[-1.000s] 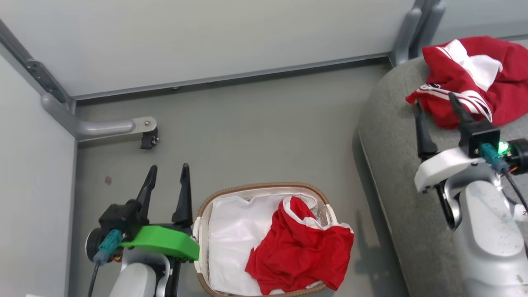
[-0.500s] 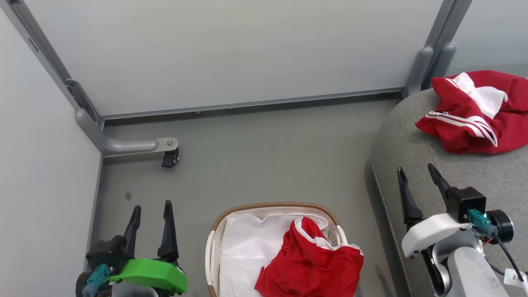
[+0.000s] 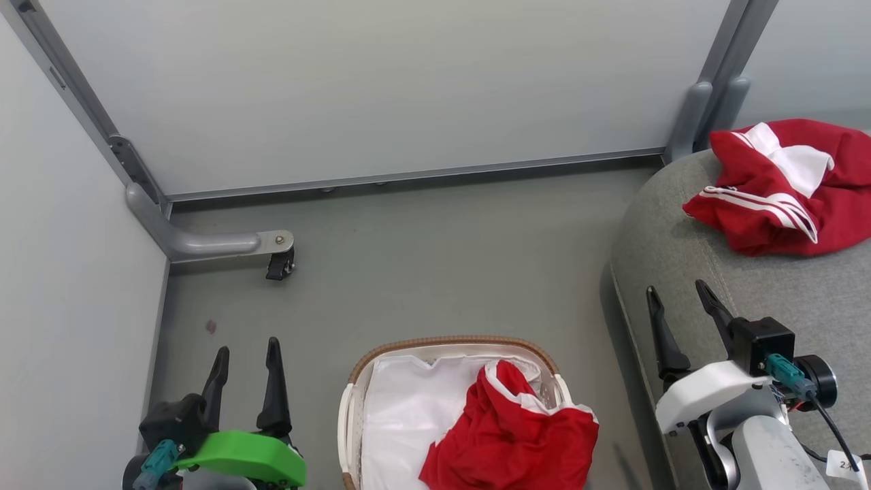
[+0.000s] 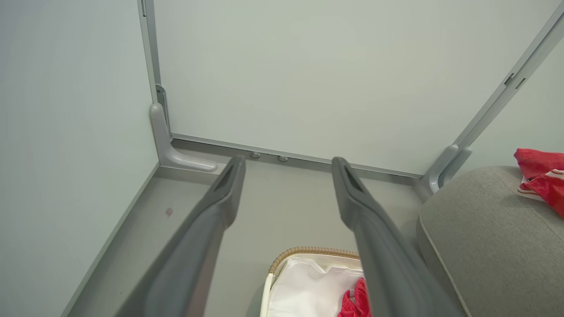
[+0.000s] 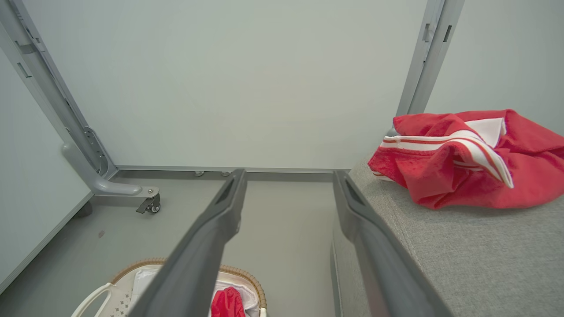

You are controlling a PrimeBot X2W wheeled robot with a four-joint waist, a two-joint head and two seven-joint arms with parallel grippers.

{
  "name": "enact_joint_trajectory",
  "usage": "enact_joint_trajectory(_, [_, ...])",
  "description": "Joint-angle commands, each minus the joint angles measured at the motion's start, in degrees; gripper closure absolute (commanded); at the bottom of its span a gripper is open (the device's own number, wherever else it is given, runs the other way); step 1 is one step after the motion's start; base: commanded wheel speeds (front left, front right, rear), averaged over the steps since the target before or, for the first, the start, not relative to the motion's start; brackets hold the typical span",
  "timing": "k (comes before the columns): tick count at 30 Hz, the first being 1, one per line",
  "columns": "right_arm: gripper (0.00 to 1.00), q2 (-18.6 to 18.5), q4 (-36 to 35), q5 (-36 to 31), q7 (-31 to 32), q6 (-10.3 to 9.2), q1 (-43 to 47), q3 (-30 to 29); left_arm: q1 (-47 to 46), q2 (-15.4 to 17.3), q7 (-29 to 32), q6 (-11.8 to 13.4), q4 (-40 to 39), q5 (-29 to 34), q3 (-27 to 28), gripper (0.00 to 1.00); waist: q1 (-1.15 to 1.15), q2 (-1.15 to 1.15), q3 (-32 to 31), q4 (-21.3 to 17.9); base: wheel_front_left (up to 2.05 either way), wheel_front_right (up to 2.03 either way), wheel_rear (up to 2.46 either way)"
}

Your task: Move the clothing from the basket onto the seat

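A red garment with white trim (image 3: 510, 435) lies bunched in the white basket (image 3: 354, 408) with the brown woven rim, draped over its right side. Red shorts with white stripes (image 3: 782, 190) lie crumpled on the grey seat (image 3: 667, 224); they show too in the right wrist view (image 5: 467, 158) and at the left wrist view's right edge (image 4: 542, 176). My left gripper (image 3: 245, 350) stands open and empty left of the basket. My right gripper (image 3: 675, 291) is open and empty over the seat's left edge, short of the shorts.
Pale partition walls close the back and left, with a grey frame foot and a black caster (image 3: 279, 262) on the floor at the left. Another frame post (image 3: 708, 102) stands behind the seat. Bare grey floor (image 3: 442, 258) lies between the walls, basket and seat.
The head camera has tilted up, so everything sits lower in its picture. My right gripper has drawn back from the shorts on the seat, open and empty. The left gripper has moved a short way sideways.
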Motion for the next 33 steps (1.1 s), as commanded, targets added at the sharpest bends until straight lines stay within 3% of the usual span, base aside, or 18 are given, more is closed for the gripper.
enact_joint_trajectory(1, [0.00, -0.2, -0.1, 0.0, -0.1, -0.08, 0.6, 0.1, 0.5, 0.2, -0.1, -0.1, 0.2, -0.3, 0.0, 0.00, 0.00, 0.00, 0.0, 0.0, 0.00, 0.00, 0.00])
enact_joint_trajectory(21, [0.00, -0.2, -0.9, -0.4, -0.1, -0.08, -1.2, -0.6, -2.3, 0.2, -0.1, -0.7, 1.0, 1.5, -1.7, 0.00, 0.00, 0.00, 2.3, -0.5, 0.00, 0.00, 0.00])
enact_joint_trajectory(28, [0.00, -0.2, -3.8, -2.1, -0.1, -0.08, -4.1, -2.2, -8.8, 0.2, 0.0, -1.9, 4.2, 1.2, -6.2, 0.00, 0.00, 0.00, 7.9, -1.4, 0.00, 0.00, 0.00])
enact_joint_trajectory(33, [0.00, -0.2, -6.6, -3.5, -0.1, -0.08, -8.0, -4.0, -15.3, 0.2, 0.0, -2.3, 8.7, 0.4, -11.6, 0.00, 0.00, 0.00, 15.2, -2.9, 0.00, 0.00, 0.00])
